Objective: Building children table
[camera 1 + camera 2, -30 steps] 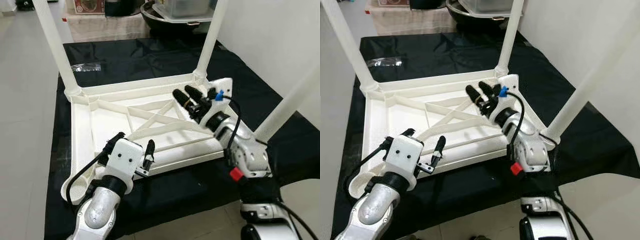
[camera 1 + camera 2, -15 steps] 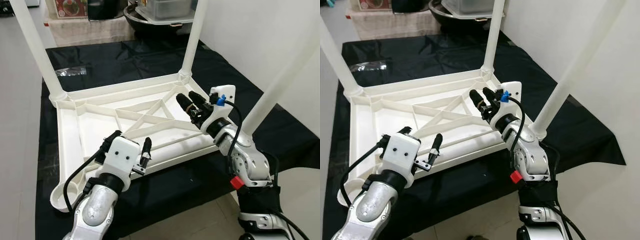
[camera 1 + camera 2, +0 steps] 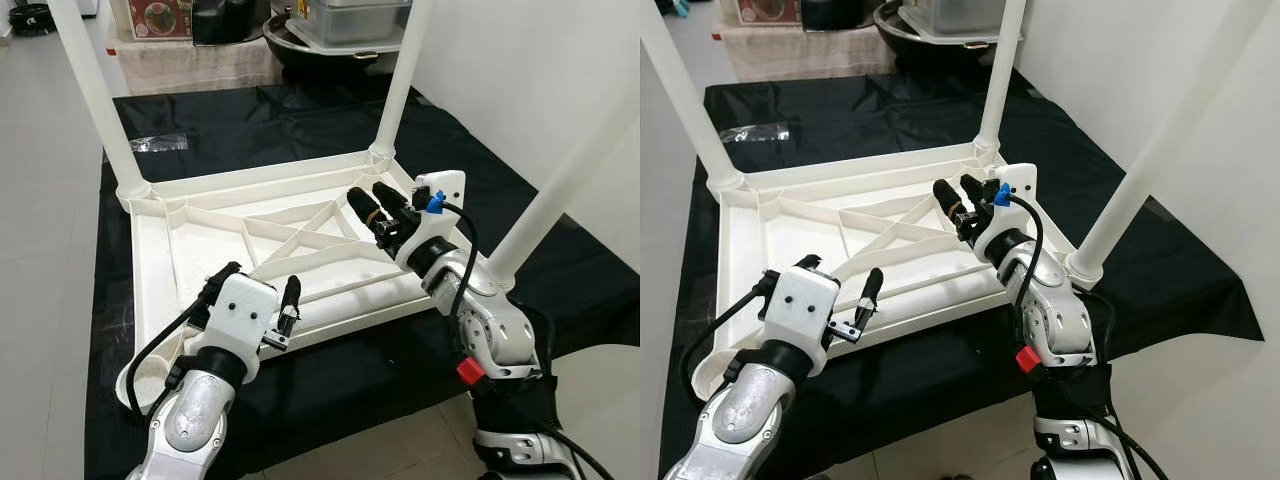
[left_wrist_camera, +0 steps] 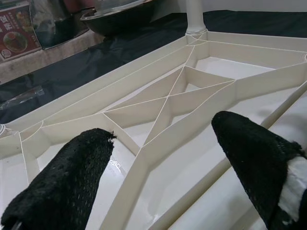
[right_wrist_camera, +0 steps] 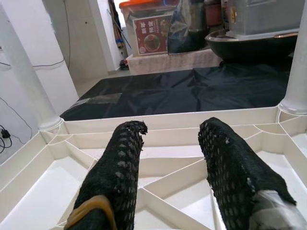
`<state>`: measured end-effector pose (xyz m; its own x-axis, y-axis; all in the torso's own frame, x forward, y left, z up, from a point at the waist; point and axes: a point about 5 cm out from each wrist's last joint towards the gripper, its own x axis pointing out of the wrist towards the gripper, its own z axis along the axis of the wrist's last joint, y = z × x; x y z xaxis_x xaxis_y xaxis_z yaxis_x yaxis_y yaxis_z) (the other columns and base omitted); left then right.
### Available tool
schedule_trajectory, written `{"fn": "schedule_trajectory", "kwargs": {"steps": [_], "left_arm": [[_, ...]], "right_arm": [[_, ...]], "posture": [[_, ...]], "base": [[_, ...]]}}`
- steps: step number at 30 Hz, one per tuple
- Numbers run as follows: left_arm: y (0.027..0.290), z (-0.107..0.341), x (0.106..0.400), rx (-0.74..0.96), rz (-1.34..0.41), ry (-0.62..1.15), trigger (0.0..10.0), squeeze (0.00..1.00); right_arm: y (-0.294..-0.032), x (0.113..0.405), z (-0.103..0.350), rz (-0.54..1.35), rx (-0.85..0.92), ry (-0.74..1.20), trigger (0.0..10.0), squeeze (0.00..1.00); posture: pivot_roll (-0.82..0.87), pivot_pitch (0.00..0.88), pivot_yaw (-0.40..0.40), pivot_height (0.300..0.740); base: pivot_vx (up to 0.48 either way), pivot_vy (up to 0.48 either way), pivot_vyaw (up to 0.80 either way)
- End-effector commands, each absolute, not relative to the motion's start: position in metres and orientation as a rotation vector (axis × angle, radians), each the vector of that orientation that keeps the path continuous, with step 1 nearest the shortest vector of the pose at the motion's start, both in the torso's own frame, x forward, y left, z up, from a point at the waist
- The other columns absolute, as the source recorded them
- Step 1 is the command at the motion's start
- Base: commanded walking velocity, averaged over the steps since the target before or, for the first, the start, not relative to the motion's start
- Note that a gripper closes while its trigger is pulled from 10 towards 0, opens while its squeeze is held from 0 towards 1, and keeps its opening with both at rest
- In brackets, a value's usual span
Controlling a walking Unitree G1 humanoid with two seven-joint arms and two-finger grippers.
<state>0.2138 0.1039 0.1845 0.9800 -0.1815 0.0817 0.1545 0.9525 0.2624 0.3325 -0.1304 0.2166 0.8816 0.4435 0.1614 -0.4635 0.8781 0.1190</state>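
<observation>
Upturned table (image 3: 200,240) on black sheet (image 3: 260,120); boxes (image 3: 160,15) behind.

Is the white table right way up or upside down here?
Upside down: the table top lies ribbed underside up on the black sheet, and its legs point upward.

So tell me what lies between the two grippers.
In the left eye view, the white ribs of the upturned tabletop span the stretch between the left gripper and right gripper; a loose white table leg also lies there.
</observation>
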Motion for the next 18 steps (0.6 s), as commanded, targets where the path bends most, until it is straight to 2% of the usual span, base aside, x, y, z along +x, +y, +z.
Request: {"fn": "schedule_trajectory", "kwargs": {"steps": [1, 18], "left_arm": [[0.1026, 0.1809, 0.2135, 0.255, -0.172, -0.093, 10.0, 0.00], [0.1032, 0.1823, 0.2159, 0.254, -0.166, -0.102, 10.0, 0.00]], "right_arm": [[-0.1298, 0.3298, 0.2149, 0.475, 0.141, -0.125, 10.0, 0.00], [-0.1234, 0.3262, 0.2184, 0.457, 0.106, -0.167, 10.0, 0.00]], "posture": [[0.10, 0.064, -0.074, 0.740], [0.10, 0.055, -0.077, 0.740]], "base": [[0.000, 0.000, 0.00], [0.000, 0.000, 0.00]]}}
